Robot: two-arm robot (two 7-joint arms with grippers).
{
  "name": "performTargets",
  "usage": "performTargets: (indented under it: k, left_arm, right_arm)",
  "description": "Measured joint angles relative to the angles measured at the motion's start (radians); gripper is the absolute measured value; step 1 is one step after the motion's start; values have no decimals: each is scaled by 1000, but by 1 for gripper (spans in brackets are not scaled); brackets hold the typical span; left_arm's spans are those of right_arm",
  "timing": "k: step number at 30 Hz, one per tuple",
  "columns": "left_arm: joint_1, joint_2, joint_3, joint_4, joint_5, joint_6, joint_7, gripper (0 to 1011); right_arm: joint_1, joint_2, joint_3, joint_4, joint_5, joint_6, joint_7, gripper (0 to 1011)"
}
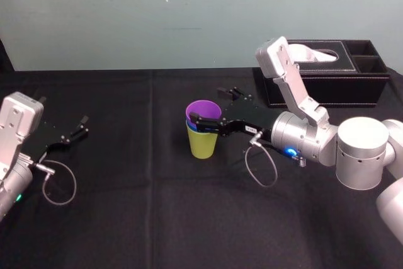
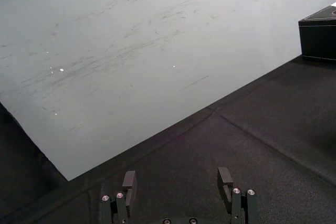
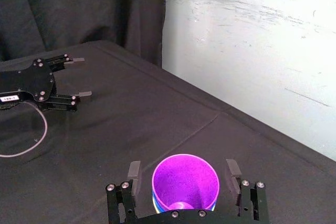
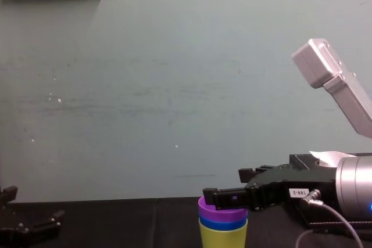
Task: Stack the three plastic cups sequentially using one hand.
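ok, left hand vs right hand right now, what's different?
Position: right hand is in the centre at the purple cup; left hand hangs far left, away from it. Contents: right hand straddles that cup; left hand has nothing in its gap. Shared: both black, two-fingered, open.

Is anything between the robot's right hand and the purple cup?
No, nothing visible. The right gripper, open, flanks the purple cup, nested in the blue cup and green cup. The left gripper rests far left.
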Motion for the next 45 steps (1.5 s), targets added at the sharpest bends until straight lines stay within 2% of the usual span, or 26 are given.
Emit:
performTargets:
  k: [14,20,25,33,45]
  left_arm:
    - [0,0,0,0,0,0,0,1010]
    - [0,0,0,0,0,0,0,1010]
    - [0,0,0,0,0,0,0,1010]
    - [0,0,0,0,0,0,0,1010]
    - [0,0,0,0,0,0,0,1010]
  right_arm:
    - [-42,16,46,-47,-3,-15,-49,1003]
    - [-73,19,81,-70,-8,-27,-89,1003]
    - [-110,18,126,-83,-13,-48,-129,1003]
    - [-152,6,182,-81,-23,-81,-168,1003]
    - [-193,-6,227,-58,-52,-106,-188,1003]
